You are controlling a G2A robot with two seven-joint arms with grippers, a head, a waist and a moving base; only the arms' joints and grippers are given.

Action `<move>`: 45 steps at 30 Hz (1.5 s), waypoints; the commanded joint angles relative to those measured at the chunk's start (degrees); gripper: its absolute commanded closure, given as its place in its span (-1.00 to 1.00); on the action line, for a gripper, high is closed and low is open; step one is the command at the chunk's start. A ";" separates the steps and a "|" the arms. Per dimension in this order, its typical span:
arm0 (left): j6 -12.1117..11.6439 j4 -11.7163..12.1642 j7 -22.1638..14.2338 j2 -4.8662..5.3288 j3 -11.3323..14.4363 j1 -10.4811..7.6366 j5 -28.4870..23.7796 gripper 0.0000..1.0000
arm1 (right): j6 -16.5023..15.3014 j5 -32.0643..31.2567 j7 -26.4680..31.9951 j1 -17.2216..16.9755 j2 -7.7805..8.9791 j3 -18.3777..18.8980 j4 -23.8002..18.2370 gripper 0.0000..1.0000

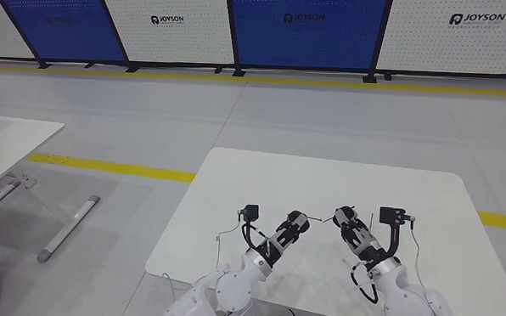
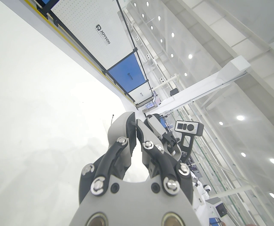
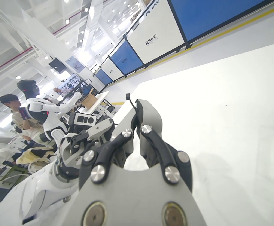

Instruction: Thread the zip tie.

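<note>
Sideways, zip tie [image 3: 128, 96] bridges left hand [image 2: 135, 124] and right hand [image 3: 135, 111] (both clenched on it).

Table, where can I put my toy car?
It is crowded at the near middle, where the left arm and right arm pinch the zip tie in shut jaws. The far half of the table, from them to its far edge, is bare. So is the strip from each arm to the side edge.

1 overhead view, 2 close wrist views, shared table [image 1: 320, 182]
</note>
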 commanded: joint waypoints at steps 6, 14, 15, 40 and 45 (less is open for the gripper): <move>0.00 0.00 0.00 0.00 0.00 0.00 0.00 1.00 | 0.07 0.03 -0.83 -0.11 -0.08 0.08 -0.11 1.00; 0.00 0.00 0.00 0.00 0.00 0.00 0.00 1.00 | 0.10 0.11 -0.92 0.81 -0.32 -0.26 0.71 1.00; 0.00 0.00 0.00 0.00 0.00 0.00 0.00 1.00 | 0.16 0.07 -0.86 0.96 -0.35 -0.34 0.86 1.00; 0.00 0.00 0.00 0.00 0.00 0.00 0.00 1.00 | -0.31 0.06 -0.71 1.10 -0.70 -0.07 1.31 1.00; 0.00 0.00 0.00 0.00 0.00 0.00 0.00 1.00 | -0.05 -0.22 -0.11 1.27 -0.74 -0.08 1.40 1.00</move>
